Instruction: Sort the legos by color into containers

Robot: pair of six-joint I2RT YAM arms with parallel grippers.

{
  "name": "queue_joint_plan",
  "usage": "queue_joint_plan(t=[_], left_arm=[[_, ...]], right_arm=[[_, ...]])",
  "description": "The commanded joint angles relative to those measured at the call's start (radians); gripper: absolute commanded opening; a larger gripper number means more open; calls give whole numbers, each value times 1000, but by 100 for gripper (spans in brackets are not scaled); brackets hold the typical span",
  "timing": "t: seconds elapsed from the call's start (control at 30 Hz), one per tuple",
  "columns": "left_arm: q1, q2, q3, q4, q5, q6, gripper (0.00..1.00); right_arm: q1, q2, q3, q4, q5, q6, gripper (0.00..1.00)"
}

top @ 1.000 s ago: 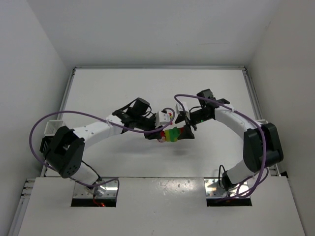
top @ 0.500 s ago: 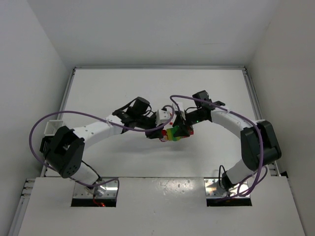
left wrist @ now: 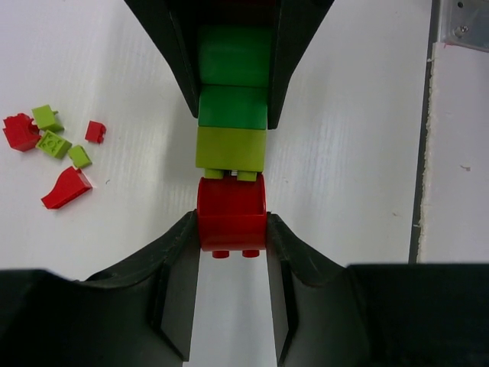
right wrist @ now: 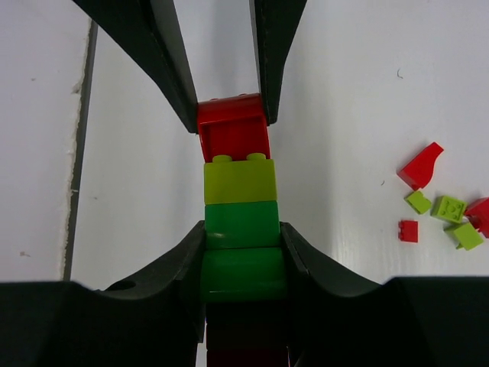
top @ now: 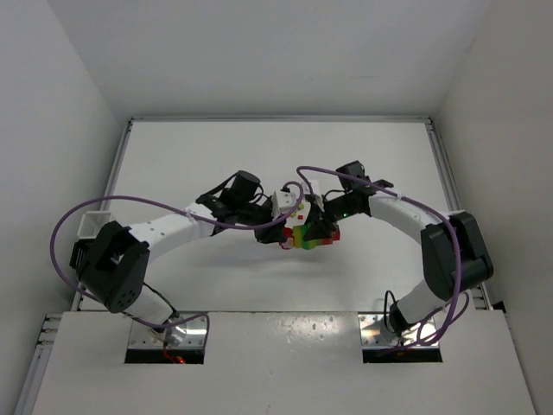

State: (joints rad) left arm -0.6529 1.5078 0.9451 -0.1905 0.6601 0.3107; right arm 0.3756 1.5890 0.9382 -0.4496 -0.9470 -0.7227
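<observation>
Holding together: the left gripper [left wrist: 231, 227] and the right gripper [right wrist: 243, 238] hold one multicoloured stack of plastic bricks [top: 302, 234], the left at one end and the right around its middle, over the white table [top: 216, 156], near the middle of the top view.
Left gripper: its two black fingers press on both sides of the red brick [left wrist: 231, 212] at one end of the stack, so it is clamped on it.
Right gripper: its black fingers press on both sides of the dark green bricks [right wrist: 242, 229] in the middle of the stack, also clamped.
Order in the stack: red brick, lime yellow-green brick [left wrist: 231, 148], two dark green bricks, then more red bricks.
Joint of red and lime: the studs of the lime brick show in a thin gap, so the red brick is not fully seated.
Loose pieces: several small red and lime loose pieces [left wrist: 53, 145] lie on the table, at the upper left of the left wrist view and the middle right of the right wrist view, apart from the stack.
Container: a small white open-topped bin [top: 91, 225] stands at the left edge of the table in the top view, well apart from the stack; I cannot tell what is inside.
</observation>
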Motion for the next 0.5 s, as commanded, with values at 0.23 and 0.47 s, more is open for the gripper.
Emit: queue_joint_plan(t=[0.23, 0.47], left_arm=[[-1, -18, -26, 99, 105, -36, 50], [18, -9, -35, 122, 85, -58, 30]], right_arm=[[6, 8, 25, 103, -41, 77, 0], [6, 8, 25, 103, -30, 77, 0]])
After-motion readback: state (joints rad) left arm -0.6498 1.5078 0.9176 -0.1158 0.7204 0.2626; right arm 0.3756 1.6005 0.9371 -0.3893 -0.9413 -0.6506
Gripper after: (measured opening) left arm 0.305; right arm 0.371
